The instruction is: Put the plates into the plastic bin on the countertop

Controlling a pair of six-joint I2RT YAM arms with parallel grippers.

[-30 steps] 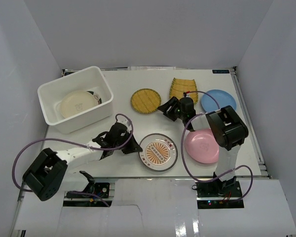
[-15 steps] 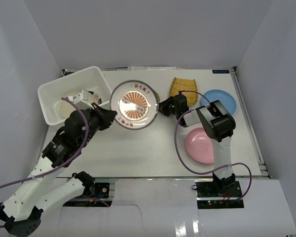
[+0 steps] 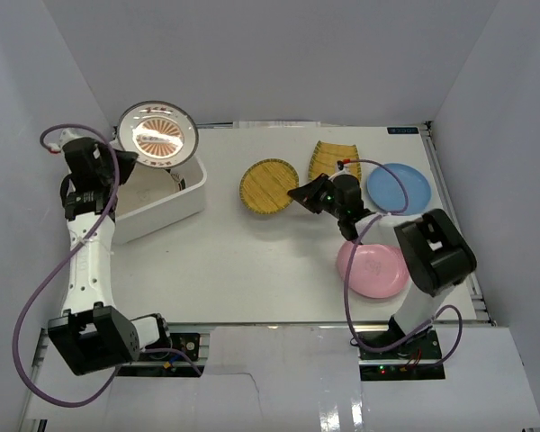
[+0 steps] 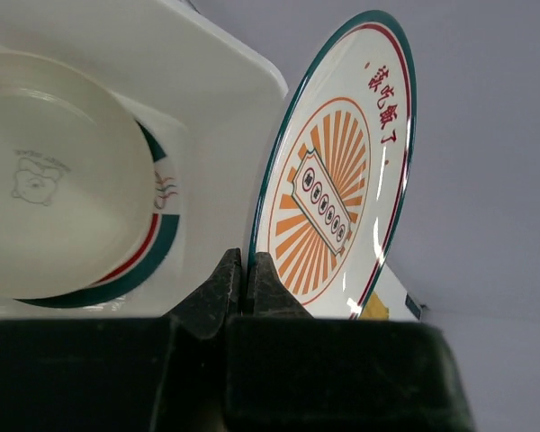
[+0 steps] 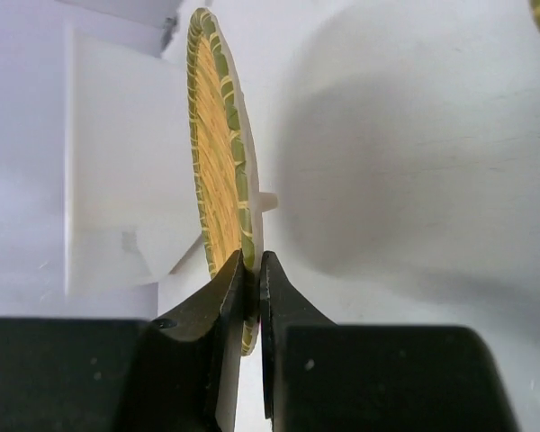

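Overhead, the sunburst-patterned plate [image 3: 157,133] is held on edge over the far rim of the plastic bin [image 3: 166,205], which is set in the counter's [image 3: 252,270] back left corner. The plate's rim is clamped tight in the left pincer [image 4: 247,270]. Two plates are counted inside the bin: a cream plate [image 4: 54,180] laid on a green-rimmed plate [image 4: 157,243]. The round yellow woven plate [image 3: 268,186] is pinched at its rim by the closed right pincer [image 5: 252,270]. Three more lie free: a rectangular yellow woven plate [image 3: 335,162], a blue plate [image 3: 399,187] near the right edge, and a pink plate [image 3: 371,270] in front. Bare counter is seen between bin and pink plate.
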